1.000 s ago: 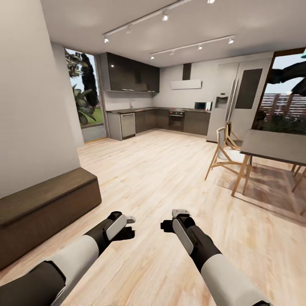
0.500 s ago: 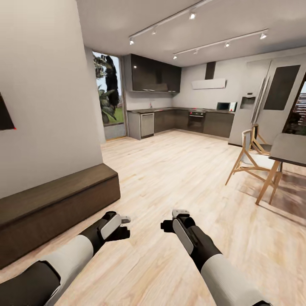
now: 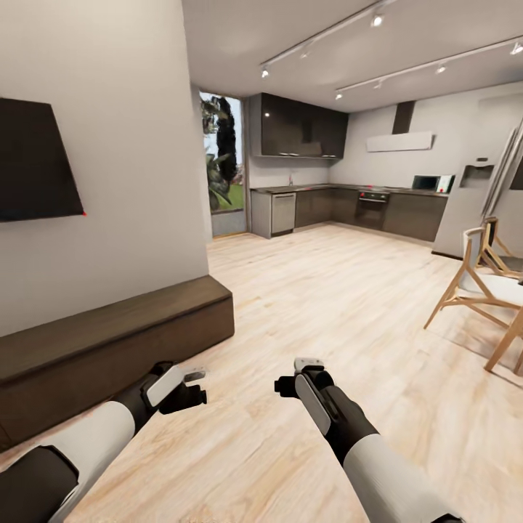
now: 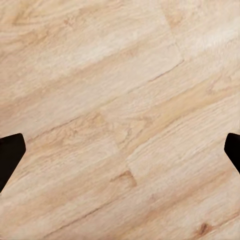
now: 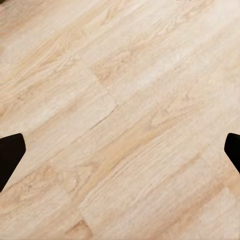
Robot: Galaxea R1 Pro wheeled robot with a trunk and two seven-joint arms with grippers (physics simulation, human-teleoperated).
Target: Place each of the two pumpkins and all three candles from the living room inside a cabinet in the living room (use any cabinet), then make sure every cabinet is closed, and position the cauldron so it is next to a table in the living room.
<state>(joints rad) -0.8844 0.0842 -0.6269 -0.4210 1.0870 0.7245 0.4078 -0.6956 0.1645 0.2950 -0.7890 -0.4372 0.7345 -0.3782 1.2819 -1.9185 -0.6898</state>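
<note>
The cabinet (image 3: 109, 341), a long low dark-brown unit, runs along the left wall with its front flush. Both arms reach out over bare wood floor to the cabinet's right. My left gripper (image 3: 190, 388) is open and empty, close to the cabinet's front; its dark fingertips (image 4: 10, 152) sit wide apart over floorboards in the left wrist view. My right gripper (image 3: 294, 374) is also open and empty, with its fingertips (image 5: 11, 152) spread over the floor. Pumpkins, candles, cauldron and table are out of view.
A dark flat screen (image 3: 36, 160) hangs on the wall above the cabinet. Light wood floor (image 3: 327, 290) stretches ahead to a dark kitchen (image 3: 349, 207) at the back. Wooden chairs (image 3: 476, 280) stand at the right edge.
The camera has turned left: the cabinet and kitchen slid right in the picture, the wall screen came in, the dining table left. My left gripper shifted left relative to the right one.
</note>
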